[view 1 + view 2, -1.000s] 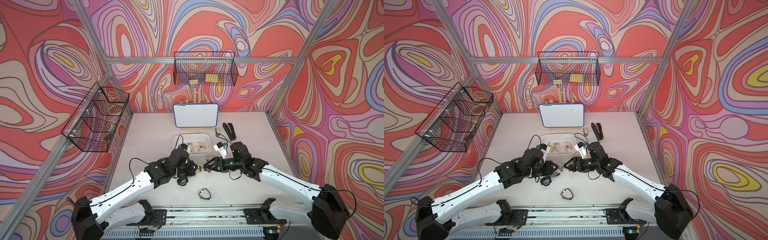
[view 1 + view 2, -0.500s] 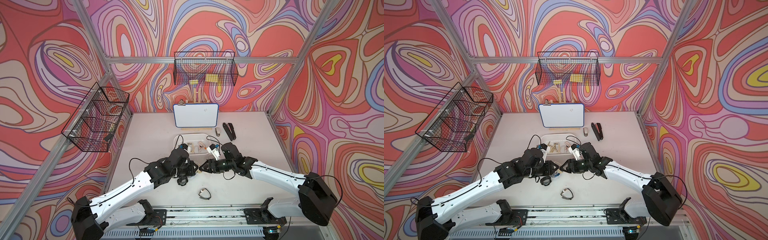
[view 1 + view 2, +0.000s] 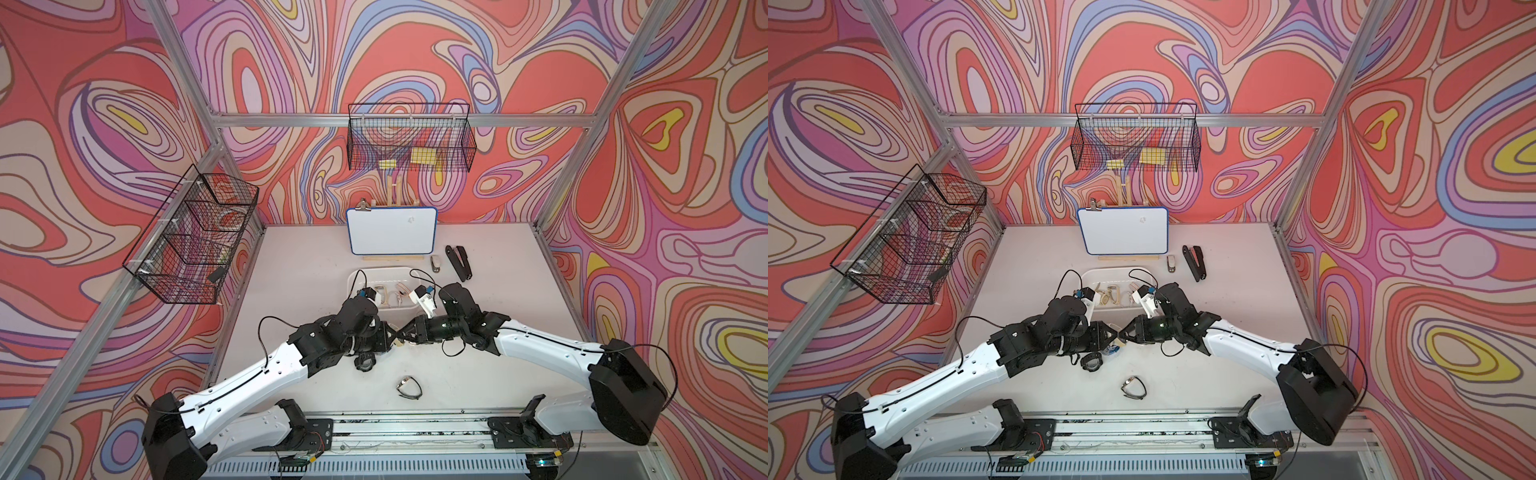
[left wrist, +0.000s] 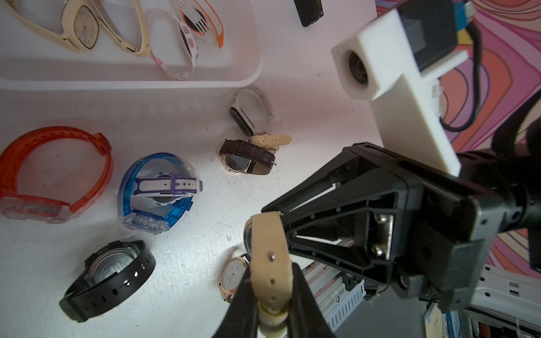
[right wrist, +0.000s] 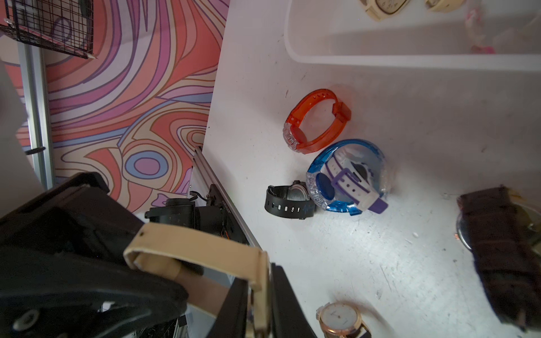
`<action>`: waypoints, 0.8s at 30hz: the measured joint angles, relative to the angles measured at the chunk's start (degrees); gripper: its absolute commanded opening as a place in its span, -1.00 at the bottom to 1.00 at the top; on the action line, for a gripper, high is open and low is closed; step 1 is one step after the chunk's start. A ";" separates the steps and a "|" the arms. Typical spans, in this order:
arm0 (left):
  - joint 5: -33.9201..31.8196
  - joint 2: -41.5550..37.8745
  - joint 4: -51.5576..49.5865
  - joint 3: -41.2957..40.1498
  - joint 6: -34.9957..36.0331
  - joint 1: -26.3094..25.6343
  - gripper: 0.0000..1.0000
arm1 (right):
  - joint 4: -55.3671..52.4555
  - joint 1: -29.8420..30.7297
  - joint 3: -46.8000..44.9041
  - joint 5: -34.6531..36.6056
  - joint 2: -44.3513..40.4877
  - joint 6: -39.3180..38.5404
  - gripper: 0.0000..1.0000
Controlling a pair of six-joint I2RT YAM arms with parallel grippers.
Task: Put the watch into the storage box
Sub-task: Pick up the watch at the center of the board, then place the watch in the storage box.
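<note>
Storage box point(image 4: 117, 84) is holding cream watches point(image 4: 85, 26) plus a pink watch point(image 4: 187, 44). My left fingers point(image 4: 243, 307) and right fingers point(image 5: 287, 301) are both pinching one beige watch point(image 4: 270, 257) over loose watches point(image 4: 155, 190) littering the desk point(image 4: 205, 234).

We find no legible text. The black plastic digital watch point(image 4: 108, 273), lower left of the left wrist view, has engraving on its metal back, too fine to read. The cream square watch point(image 4: 85, 26) in the shallow white plastic storage box point(image 4: 117, 83), upper left, shows a blurred dial.

Left hand point(image 3: 393, 332) and right hand point(image 3: 405, 333) meet on a watch point(image 3: 398, 341) near the storage box point(image 3: 376, 270).
</note>
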 measured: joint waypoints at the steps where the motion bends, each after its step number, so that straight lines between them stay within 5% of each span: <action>1: -0.04 0.00 0.11 0.00 0.00 0.15 -0.61 | 0.11 0.00 0.00 -0.15 0.04 -0.02 -0.81; 6: -0.24 -0.04 0.17 0.00 0.00 0.26 -0.46 | 0.24 0.09 0.02 -0.61 0.07 0.33 -0.92; 10: -2.01 -1.46 -0.15 0.00 -0.11 0.26 0.64 | -2.14 0.09 2.10 -0.35 0.31 0.17 -1.00; 12: -3.69 -3.10 -1.33 0.02 -0.39 0.33 0.98 | -4.50 0.09 4.63 0.24 0.83 -0.31 -1.00; 18: -11.85 -8.70 -10.93 2.82 -0.87 0.57 0.99 | -19.74 0.09 21.75 7.10 8.85 -5.97 -1.00; 24: -20.31 -12.66 -22.01 9.07 0.11 0.59 0.99 | -37.75 -0.44 46.10 18.34 26.51 -14.80 -1.00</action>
